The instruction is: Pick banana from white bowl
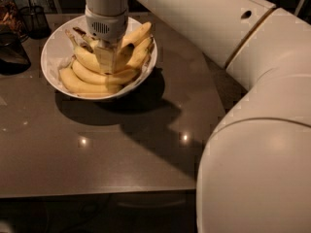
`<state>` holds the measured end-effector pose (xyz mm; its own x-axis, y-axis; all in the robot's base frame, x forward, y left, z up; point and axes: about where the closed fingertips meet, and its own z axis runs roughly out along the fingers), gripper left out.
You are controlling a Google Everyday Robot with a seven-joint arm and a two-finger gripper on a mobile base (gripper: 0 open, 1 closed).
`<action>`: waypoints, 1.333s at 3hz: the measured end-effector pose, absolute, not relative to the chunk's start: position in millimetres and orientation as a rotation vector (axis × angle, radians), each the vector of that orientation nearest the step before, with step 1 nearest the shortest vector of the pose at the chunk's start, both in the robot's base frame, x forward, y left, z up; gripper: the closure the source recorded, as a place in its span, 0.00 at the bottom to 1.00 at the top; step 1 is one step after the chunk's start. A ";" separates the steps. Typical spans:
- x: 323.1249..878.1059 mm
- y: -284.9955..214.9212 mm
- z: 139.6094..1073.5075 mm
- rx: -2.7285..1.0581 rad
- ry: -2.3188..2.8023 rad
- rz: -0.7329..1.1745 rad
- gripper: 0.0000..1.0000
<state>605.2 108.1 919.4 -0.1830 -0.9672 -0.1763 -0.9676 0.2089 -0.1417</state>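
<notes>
A wide white bowl (53, 50) stands at the back left of the brown table and holds a bunch of yellow bananas. The banana (86, 60) is a plump, curved, pale-yellow one whose long stem points up to the left; it lies in the middle of the bunch. Slimmer bananas (138, 35) lie at the right side of the bowl, and another banana (80, 85) lies along the front. My gripper (107, 59) reaches straight down into the bowl, right in the middle of the bunch and against the banana. The wrist hides the bunch's centre.
A black mesh cup (34, 19) and a dark glass jar (8, 8) stand behind the bowl at the far left. A dark object (12, 55) sits left of the bowl. My white arm (252, 106) fills the right side. The table's front edge (97, 192) runs across the bottom.
</notes>
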 end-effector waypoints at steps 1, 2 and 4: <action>593.0 108.9 943.2 -1.861 2.196 0.041 1.00; 576.8 107.5 958.0 -1.886 2.102 0.132 1.00; 562.8 110.4 981.5 -1.863 2.034 0.157 1.00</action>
<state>562.8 110.4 981.5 -0.0519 -0.9368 -0.3460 -0.9789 0.1164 -0.1682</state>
